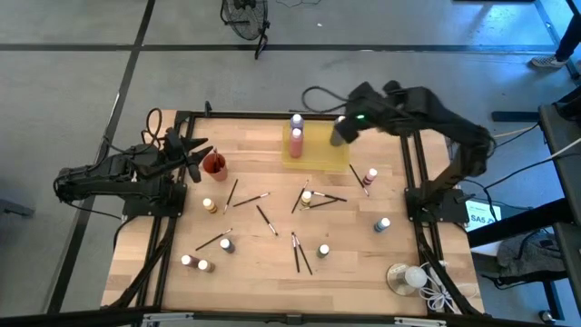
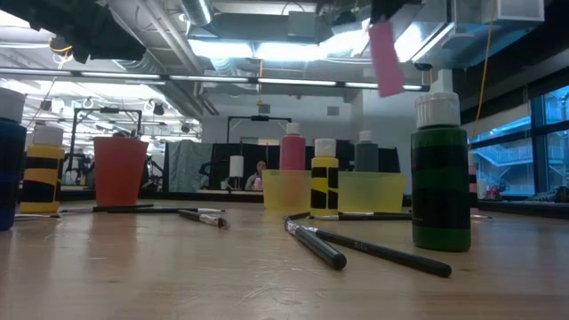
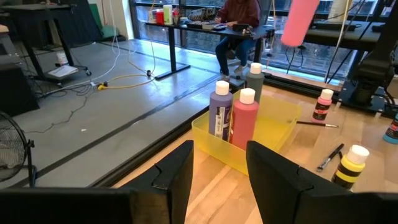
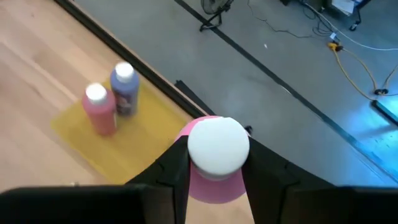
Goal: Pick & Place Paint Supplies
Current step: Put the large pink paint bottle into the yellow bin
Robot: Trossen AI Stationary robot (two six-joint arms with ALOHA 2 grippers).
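My right gripper (image 1: pixel 340 133) hangs high over the yellow tray (image 1: pixel 318 154) at the table's far edge, shut on a pink white-capped paint bottle (image 2: pixel 385 58). A pink bottle (image 4: pixel 99 111) and a purple bottle (image 4: pixel 124 88) stand upright in the tray, and a grey one (image 3: pixel 254 78) stands to their right. My left gripper (image 1: pixel 201 153) waits at the far left beside a red cup (image 1: pixel 215 166), open with nothing between its fingers. Small bottles such as a yellow one (image 1: pixel 211 206) and dark paintbrushes (image 1: pixel 300 252) lie scattered on the wood. My right gripper pinches the pink bottle at its top end, one finger on each side of the white cap (image 4: pixel 217 146) and the pink shoulder below it. The fingers slant down from above. The bottle hangs below them, slightly tilted, lifted clear above the tray.
A clear round dish with a white ball and cord (image 1: pixel 406 277) sits at the near right corner. A green bottle (image 2: pixel 440 178) stands close to the low camera. A black frame (image 1: pixel 413 182) borders the table. A person (image 3: pixel 239 15) sits at a desk beyond the far edge.
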